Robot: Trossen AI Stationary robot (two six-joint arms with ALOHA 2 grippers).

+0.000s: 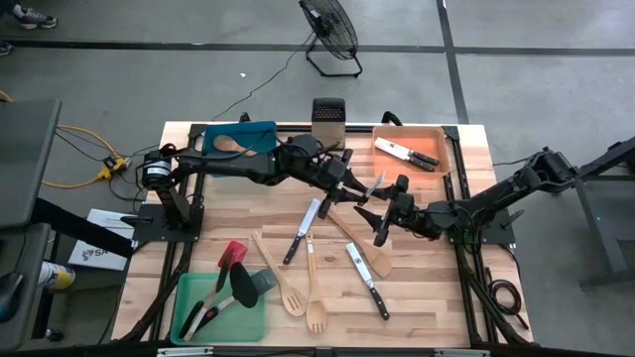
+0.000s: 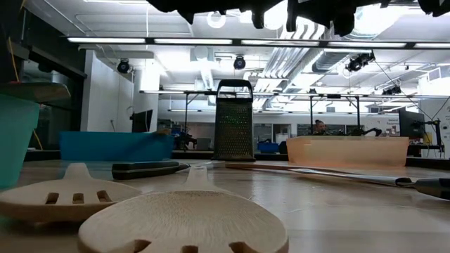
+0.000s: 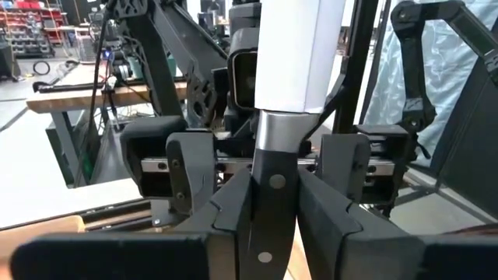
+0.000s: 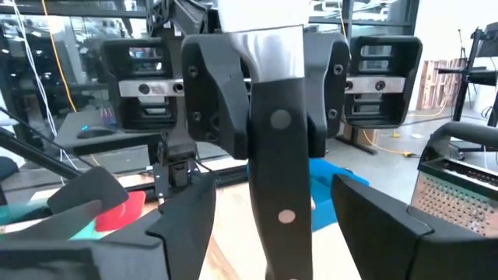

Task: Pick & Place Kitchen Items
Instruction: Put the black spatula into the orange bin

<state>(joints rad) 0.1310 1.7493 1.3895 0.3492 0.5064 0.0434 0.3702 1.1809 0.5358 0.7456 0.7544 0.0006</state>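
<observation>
Steel-bladed, the knife (image 1: 371,187) is held aloft over the table's centre, clamped in the left gripper (image 1: 349,190) at nine o'clock, while the spread-fingered right gripper (image 1: 382,220) must be closed on its handle for the handover.

A black-handled steel knife (image 1: 371,186) hangs in the air mid-table, its riveted handle clamped. Two more knives (image 1: 299,230) and pale wooden spoons (image 1: 317,290) lie flat on the boards. Red and black spatulas (image 1: 230,260) overlap the green tray's edge.
</observation>
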